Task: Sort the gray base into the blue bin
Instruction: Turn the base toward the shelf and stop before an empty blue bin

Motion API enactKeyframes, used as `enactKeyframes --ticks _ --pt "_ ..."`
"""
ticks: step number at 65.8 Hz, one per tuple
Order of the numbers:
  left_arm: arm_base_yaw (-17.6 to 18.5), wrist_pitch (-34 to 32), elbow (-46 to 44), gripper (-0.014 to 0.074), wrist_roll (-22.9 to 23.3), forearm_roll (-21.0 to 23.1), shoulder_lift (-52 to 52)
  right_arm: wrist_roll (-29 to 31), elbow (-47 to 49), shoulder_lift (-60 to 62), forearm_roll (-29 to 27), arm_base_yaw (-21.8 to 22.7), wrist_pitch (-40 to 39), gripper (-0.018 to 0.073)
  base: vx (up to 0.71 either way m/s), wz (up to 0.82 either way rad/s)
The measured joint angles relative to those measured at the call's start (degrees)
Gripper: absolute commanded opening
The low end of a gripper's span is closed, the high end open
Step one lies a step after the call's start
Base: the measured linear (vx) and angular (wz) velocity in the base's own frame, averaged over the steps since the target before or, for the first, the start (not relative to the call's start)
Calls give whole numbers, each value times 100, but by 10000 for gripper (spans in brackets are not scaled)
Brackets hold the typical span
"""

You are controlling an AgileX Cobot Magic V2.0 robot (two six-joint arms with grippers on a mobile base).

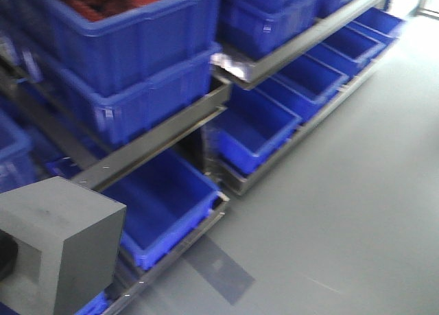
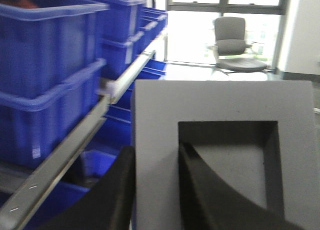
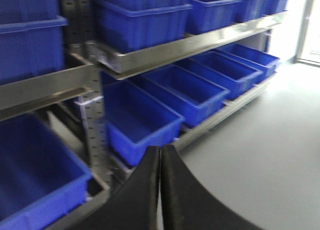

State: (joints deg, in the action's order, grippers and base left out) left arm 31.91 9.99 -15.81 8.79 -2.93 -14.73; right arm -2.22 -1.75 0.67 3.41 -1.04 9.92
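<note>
Fingers (image 2: 115, 190) of the left gripper (image 2: 155, 155) pinch the gray base (image 2: 225, 99) by its pocket wall. A blue bin (image 1: 158, 191) sits just up and to the right of it in the front view, on the bottom shelf of the rack (image 1: 158, 140). The right gripper (image 3: 160, 157) is closed, empty.

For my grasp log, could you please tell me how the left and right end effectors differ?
The black left end effector grips the matte gray cube-like block, one finger inside its square pocket, one outside; the black right end effector holds nothing. The left's fingers stand apart; the right's fingers touch. Both face glossy blue plastic bins on metal shelving.
</note>
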Motion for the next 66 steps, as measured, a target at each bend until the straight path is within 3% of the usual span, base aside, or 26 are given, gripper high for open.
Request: enactKeyframes --ticks 66 --pt "0 0 0 -6 0 0 0 0 0 0 0 0 0 -9 17 65"
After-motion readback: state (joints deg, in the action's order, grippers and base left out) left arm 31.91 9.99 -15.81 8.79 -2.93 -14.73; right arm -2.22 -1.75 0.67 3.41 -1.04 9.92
